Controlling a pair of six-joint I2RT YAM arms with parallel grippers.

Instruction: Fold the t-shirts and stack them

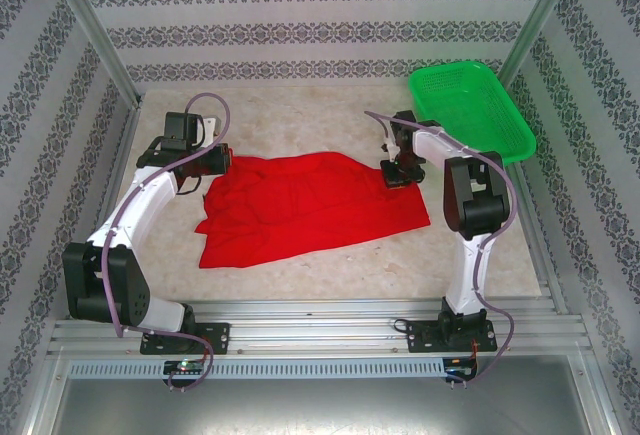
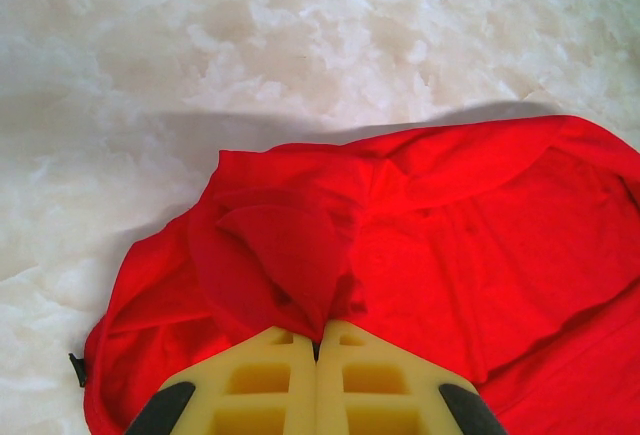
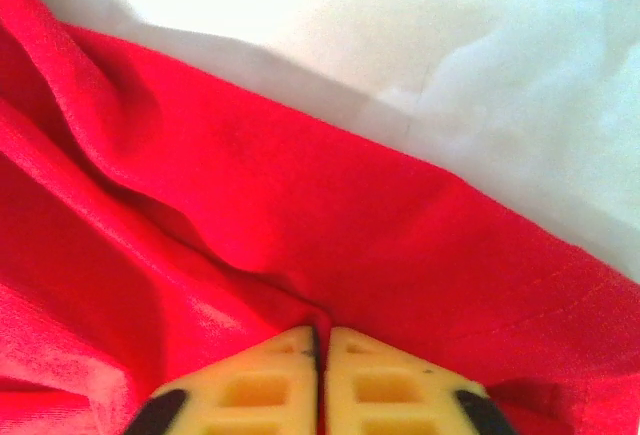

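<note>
A bright red t-shirt [image 1: 305,205] lies spread and rumpled on the marble table, plain red side up. My left gripper [image 1: 215,163] sits at its far left corner, shut on a pinched fold of the red t-shirt [image 2: 290,255] that bunches up between the yellow fingertips of the left gripper [image 2: 320,340]. At the shirt's far right edge, my right gripper [image 1: 395,177] is shut on the red t-shirt [image 3: 300,235], a ridge of cloth caught between the tips of the right gripper [image 3: 320,337].
A green plastic mesh basket [image 1: 470,110] stands at the back right corner, partly over the table edge. Bare marble table [image 1: 300,120] lies behind the shirt and in front of it. Patterned walls close in the back and sides.
</note>
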